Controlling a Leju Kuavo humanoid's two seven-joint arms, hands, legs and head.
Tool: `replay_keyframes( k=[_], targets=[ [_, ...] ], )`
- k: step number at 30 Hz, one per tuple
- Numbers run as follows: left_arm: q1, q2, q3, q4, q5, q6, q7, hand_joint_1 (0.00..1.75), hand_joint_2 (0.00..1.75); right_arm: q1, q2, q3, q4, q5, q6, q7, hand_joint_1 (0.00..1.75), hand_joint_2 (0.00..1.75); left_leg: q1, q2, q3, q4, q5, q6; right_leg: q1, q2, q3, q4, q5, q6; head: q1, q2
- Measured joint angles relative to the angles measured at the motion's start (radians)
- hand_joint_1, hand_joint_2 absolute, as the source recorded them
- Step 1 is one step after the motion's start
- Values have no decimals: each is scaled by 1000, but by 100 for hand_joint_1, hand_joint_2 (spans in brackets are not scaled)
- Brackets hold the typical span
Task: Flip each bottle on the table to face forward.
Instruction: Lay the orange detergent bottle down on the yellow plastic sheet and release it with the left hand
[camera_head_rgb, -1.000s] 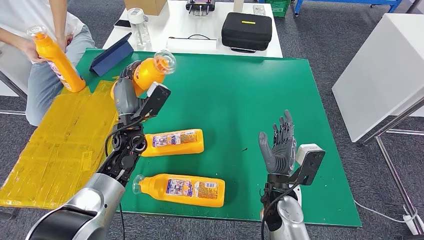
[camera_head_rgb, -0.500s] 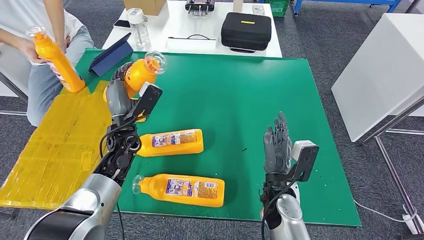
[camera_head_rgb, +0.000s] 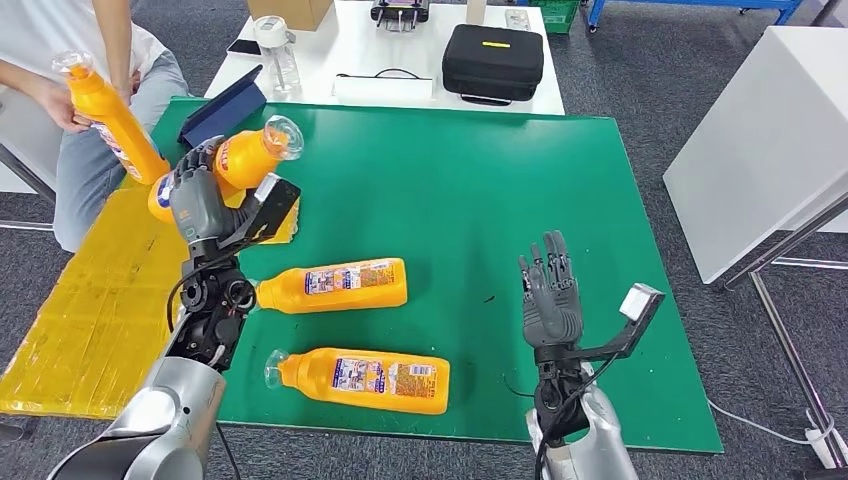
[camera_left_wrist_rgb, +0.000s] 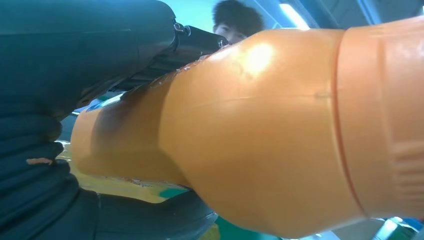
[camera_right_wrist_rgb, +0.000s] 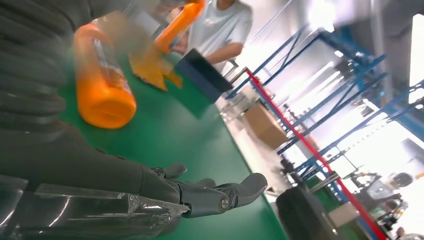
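- Green table top (camera_head_rgb: 500, 200) carries the work, with a yellow mat (camera_head_rgb: 110, 290) along its left side and a white table (camera_head_rgb: 330, 60) beyond; a seated person (camera_head_rgb: 60, 60) at the far left holds another orange bottle upright.
- Left hand (camera_head_rgb: 195, 200) grips a held bottle (camera_head_rgb: 245, 155) around its body, lifted clear of the table over the mat's edge, clear cap pointing up and away.
- Middle bottle (camera_head_rgb: 340, 285) and near bottle (camera_head_rgb: 365, 378) lie on their sides, labels up, well apart from both hands.
- Right hand (camera_head_rgb: 550, 295) hovers over the table, fingers spread, holding nothing.
- Judgement: bottles look like rigid, smooth plastic, likely slippery and prone to rolling; best grasped mid-body at the label, not at the tapered neck.
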Motion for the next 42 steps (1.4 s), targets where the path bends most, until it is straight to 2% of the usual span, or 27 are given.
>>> replay_keyframes(
  k=[1, 3, 5, 7, 10, 12, 14, 18, 21, 24, 30, 34, 35, 38, 39, 41, 42],
  targets=[
    [0, 1, 13, 0, -3, 0, -6, 175, 175, 0, -4, -2, 0, -5, 12, -3, 0, 87, 0, 0, 0, 0, 0, 0, 0, 0, 0, 0, 0, 0, 0, 0],
    [2, 3, 30, -4, -44, 0, 13, 175, 175, 1, -12, -4, -1, 0, 10, 4, 0, 87, 0, 0, 0, 0, 0, 0, 0, 0, 0, 0, 0, 0, 0, 0],
    [9, 7, 29, -16, -135, 0, 100, 175, 175, 6, -18, -6, -7, 16, -22, 16, 0, 175, 0, 0, 0, 0, 0, 0, 0, 0, 0, 0, 0, 0, 0, 0],
    [15, 21, -7, -24, -207, 0, 245, 175, 175, 15, -24, -6, -20, 31, -52, 27, 0, 175, 0, 0, 0, 0, 0, 0, 0, 0, 0, 0, 0, 0, 0, 0],
    [17, 70, -134, -10, -230, 0, 469, 175, 175, 23, -35, -6, -39, 46, -80, 31, 0, 175, 0, 0, 0, 0, 0, 0, 0, 0, 0, 0, 0, 0, 0, 0],
    [18, 111, -226, 14, -233, 0, 564, 175, 175, 24, -45, -5, -48, 83, -114, 18, 0, 175, 0, 0, 0, 0, 0, 0, 0, 0, 0, 0, 0, 0, 0, 0],
    [22, 148, -293, 39, -234, 0, 621, 175, 175, 24, -56, 1, -60, 174, -187, -11, 0, 175, 0, 1, 0, 0, 0, 0, 0, 0, 0, 0, 0, 0, 0, 0],
    [30, 198, -380, 89, -234, 0, 690, 175, 175, 27, -82, 27, -101, 420, -349, -60, 0, 175, 0, 2, 0, 0, 0, 0, 0, 1, -1, 0, 0, 0, 0, 0],
    [29, 227, -443, 146, -235, -5, 744, 175, 175, 38, -109, 61, -153, 682, -457, -60, 0, 175, 0, 2, 0, 0, 0, 0, 0, 1, -1, 0, 0, 0, 0, 0],
    [31, 251, -491, 184, -235, -19, 774, 175, 175, 60, -138, 94, -209, 904, -514, -45, 0, 175, 0, 2, 0, 0, 0, 0, 0, 1, -1, 0, 0, 0, 0, 0],
    [32, 273, -538, 220, -235, -26, 787, 175, 175, 89, -163, 124, -270, 967, -525, -37, 0, 175, 0, 2, -1, 0, 0, 0, 0, 1, -1, 0, 0, 0, 0, 0],
    [30, 281, -564, 235, -235, -79, 813, 175, 175, 96, -169, 135, -290, 1012, -514, -37, 0, 175, 0, 2, -1, 0, 0, 0, 0, 1, -1, 0, 0, 0, 0, 0],
    [30, 282, -572, 238, -235, -99, 820, 148, 175, 99, -169, 137, -298, 1024, -507, -35, 0, 175, 0, 2, -1, 0, 0, 0, 0, 1, -1, 0, 0, 0, 0, 0],
    [29, 286, -590, 249, -235, -172, 830, 17, 175, 116, -169, 138, -331, 1062, -480, -26, 0, 175, 0, 1, -1, 0, 0, 0, 0, 1, -1, 0, 0, 0, 0, 0],
    [29, 287, -592, 252, -235, -197, 831, 0, 175, 124, -169, 137, -344, 1073, -469, -24, 0, 175, 0, 1, -1, 0, 0, 0, 0, 1, -2, 0, 0, 0, 0, 0],
    [29, 287, -588, 257, -234, -214, 826, 0, 175, 141, -167, 130, -370, 1098, -446, -23, 0, 175, 0, 2, -1, 0, 0, 0, 0, 1, -2, 0, 0, 0, 0, 0],
    [29, 286, -580, 258, -229, -194, 811, 0, 175, 149, -165, 123, -381, 1111, -436, -23, 0, 175, 0, 2, -1, 0, 0, 0, 0, 1, -2, 0, 0, 0, 0, 0]
  ],
)
